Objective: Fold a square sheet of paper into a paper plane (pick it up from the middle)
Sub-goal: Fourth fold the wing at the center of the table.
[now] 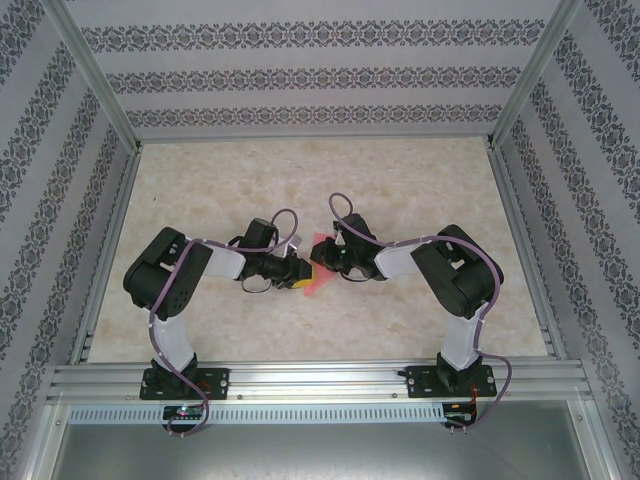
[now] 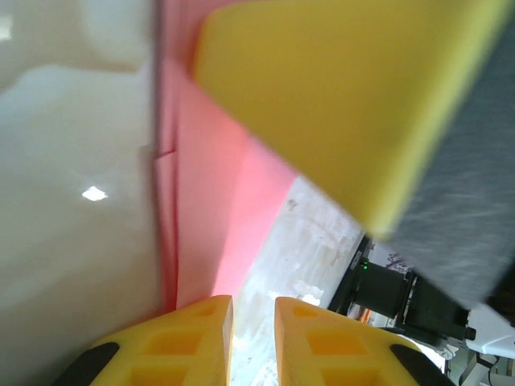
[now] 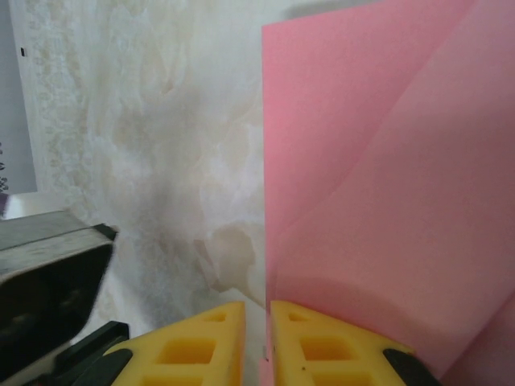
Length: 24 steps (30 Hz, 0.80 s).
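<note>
The square sheet of paper is pink-red, carries diagonal folds, and lies at the table's middle between both grippers. In the right wrist view the paper lies beyond the right-hand finger, and its straight edge runs down into the narrow slot of my right gripper, which is still slightly open. In the left wrist view the paper lies left of my left gripper. That gripper is open, with bare table showing through its gap. From above, the left gripper and right gripper nearly touch.
A large blurred yellow finger of the right gripper crosses the top of the left wrist view, very close. The marble-patterned table is fenced by aluminium rails and patterned walls.
</note>
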{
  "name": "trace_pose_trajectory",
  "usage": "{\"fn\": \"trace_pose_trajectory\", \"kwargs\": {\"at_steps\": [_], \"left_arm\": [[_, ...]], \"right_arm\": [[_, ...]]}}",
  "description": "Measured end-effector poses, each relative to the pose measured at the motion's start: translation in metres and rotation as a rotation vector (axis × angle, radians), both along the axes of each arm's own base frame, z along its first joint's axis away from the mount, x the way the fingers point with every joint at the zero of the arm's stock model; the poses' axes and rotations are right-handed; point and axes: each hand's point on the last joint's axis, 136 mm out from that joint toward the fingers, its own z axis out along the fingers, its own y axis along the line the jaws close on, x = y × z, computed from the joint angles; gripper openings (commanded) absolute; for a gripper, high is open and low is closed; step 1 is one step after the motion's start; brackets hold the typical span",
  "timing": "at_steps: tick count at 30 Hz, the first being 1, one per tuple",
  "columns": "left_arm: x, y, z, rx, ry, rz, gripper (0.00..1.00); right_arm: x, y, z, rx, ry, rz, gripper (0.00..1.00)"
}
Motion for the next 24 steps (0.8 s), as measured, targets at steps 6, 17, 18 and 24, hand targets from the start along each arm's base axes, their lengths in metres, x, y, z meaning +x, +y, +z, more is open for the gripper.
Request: {"fn": "trace_pose_trajectory", "kwargs": {"at_steps": [6,17,18,24], "left_arm": [[-0.002,-0.001,-0.001,-0.008,-0.008,-0.015,0.22],[-0.005,0.000,-0.008,0.083,-0.052,-0.103,0.13],[-0.006,0.000,-0.009,0.104,-0.054,-0.113,0.13],[-0.008,-0.001,-0.015,0.210,-0.078,-0.148,0.05]], "right_arm": [[0.000,0.000,0.000,0.002,-0.002,0.000,0.18],[0.000,-0.001,0.000,-0.014,-0.007,-0.011,0.17],[0.000,-0.002,0.000,-0.019,-0.005,-0.014,0.16],[-0.001,-0.007,-0.002,-0.048,0.011,-0.032,0.13]]}}
